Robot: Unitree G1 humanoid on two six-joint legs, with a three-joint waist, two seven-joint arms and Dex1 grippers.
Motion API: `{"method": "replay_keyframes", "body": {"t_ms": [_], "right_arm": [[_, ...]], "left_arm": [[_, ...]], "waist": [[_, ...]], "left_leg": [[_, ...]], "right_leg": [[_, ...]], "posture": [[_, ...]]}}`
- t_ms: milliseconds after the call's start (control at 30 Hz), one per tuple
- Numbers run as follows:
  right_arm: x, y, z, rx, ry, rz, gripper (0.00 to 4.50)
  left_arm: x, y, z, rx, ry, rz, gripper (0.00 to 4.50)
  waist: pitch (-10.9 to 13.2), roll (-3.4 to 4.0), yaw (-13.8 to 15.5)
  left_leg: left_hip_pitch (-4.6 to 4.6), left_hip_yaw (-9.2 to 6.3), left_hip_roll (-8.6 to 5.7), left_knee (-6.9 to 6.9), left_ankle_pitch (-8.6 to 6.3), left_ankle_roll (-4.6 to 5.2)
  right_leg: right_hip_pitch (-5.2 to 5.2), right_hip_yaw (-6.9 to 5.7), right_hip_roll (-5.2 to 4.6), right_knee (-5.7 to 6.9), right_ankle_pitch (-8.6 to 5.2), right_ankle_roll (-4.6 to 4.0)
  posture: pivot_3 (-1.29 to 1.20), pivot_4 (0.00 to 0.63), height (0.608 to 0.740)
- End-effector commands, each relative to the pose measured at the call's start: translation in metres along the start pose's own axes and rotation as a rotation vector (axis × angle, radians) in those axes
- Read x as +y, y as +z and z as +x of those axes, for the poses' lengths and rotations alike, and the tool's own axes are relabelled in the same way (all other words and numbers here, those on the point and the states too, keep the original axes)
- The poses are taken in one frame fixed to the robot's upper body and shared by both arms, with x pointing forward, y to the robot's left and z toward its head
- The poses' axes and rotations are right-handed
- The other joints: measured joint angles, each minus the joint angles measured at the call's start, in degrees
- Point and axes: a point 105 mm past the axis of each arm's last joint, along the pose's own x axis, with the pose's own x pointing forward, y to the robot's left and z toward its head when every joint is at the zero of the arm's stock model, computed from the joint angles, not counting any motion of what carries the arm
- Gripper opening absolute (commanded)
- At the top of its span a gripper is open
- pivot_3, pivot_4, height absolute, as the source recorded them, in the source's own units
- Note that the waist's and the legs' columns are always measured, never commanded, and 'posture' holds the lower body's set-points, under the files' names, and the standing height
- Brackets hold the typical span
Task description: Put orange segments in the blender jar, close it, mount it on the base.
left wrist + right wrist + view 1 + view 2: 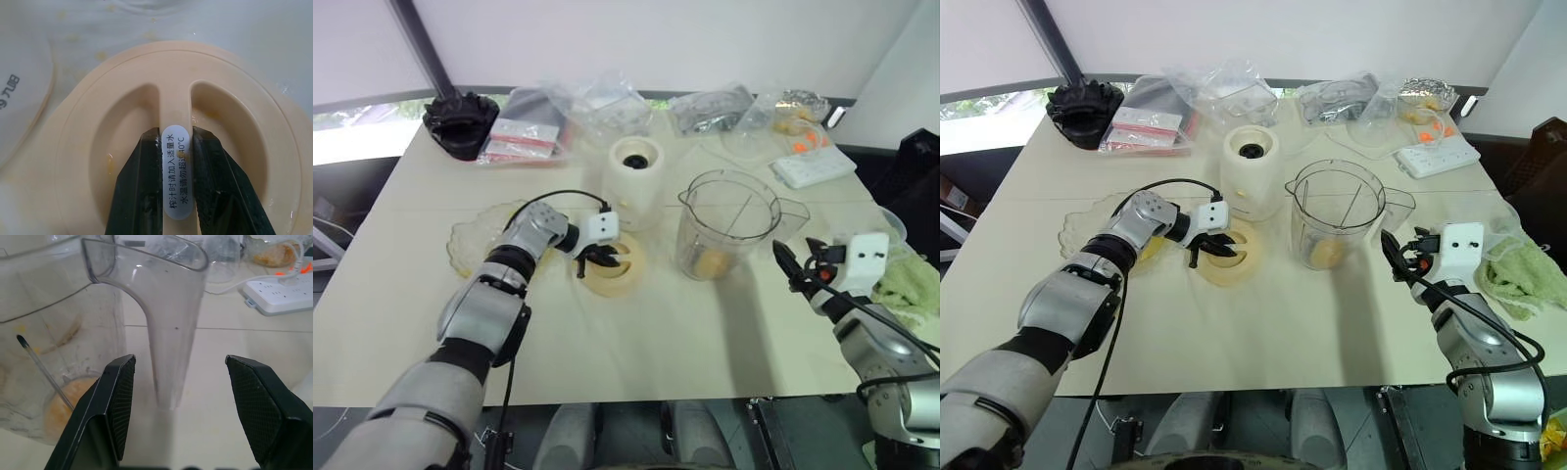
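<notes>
Looking down from the head views, you see the tall clear plastic blender jar (729, 223) standing on the pale worktop (636, 343), with yellow-orange orange segments (710, 262) lying at its bottom. Behind and to its left stands the squat cream-white base (634, 182), its dark socket facing up. In front of the base lies the flat round cream lid (608, 264), and your left tool (597, 257) reaches down onto it. A clear wavy-edged bowl (470, 240) sits further left. Your right tool (795, 266) hovers just right of the jar, near its handle, not touching it. A white power strip (813, 164) lies at the far right of the worktop.

In the left wrist view, the left tool (176, 186) has its two black fingers (139, 191) pinched narrowly on the lid's (234, 161) raised centre rib, which carries a white oval label.

In the right wrist view, the right tool (178, 401) stands wide, its jaws either side of the jar's clear handle (171, 333) without contact. The segments (63, 404) show through the jar wall.
</notes>
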Motion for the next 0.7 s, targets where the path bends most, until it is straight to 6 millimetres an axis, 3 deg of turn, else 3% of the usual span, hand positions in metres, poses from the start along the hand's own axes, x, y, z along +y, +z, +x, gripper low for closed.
{"method": "replay_keyframes", "body": {"t_ms": [33, 500, 633, 700], "right_arm": [[0.002, 0.012, 0.005, -0.051, 0.007, -0.013, 3.05], [-0.001, 0.011, 0.037, -0.086, -0.037, 0.005, 3.05], [0.002, 0.013, 0.04, -0.098, -0.033, 0.007, 1.16], [0.003, 0.013, 0.04, -0.101, -0.032, 0.007, 0.96]], "left_arm": [[0.004, 0.007, -0.007, -0.044, 0.022, 0.018, 0.26], [0.005, 0.022, -0.014, -0.127, 0.032, 0.04, 0.26], [0.006, 0.035, -0.026, -0.181, 0.038, 0.068, 0.26], [0.005, 0.042, -0.033, -0.213, 0.04, 0.067, 0.26]], "waist": [[0.0, 0.0, -0.01], [0.0, 0.02, -0.15], [0.01, 0.03, -0.38], [0.01, 0.03, -0.43]], "left_leg": [[0.0, 0.0, 0.0, 0.0, 0.0, 0.0], [0.0, 0.0, -0.03, 0.0, 0.0, 0.0], [0.0, -0.01, -0.02, 0.0, 0.0, 0.0], [0.0, -0.01, -0.02, 0.0, 0.0, 0.0]], "right_leg": [[0.0, 0.0, 0.0, 0.01, 0.0, 0.0], [-0.03, 0.0, 0.01, 0.06, 0.01, 0.0], [-0.08, 0.01, 0.01, 0.13, 0.01, 0.0], [-0.09, 0.01, 0.01, 0.17, 0.01, 0.0]], "posture": [[0.0, 0.15, 0.74], [0.0, 0.15, 0.74], [0.0, 0.15, 0.74], [0.0, 0.15, 0.74]]}}
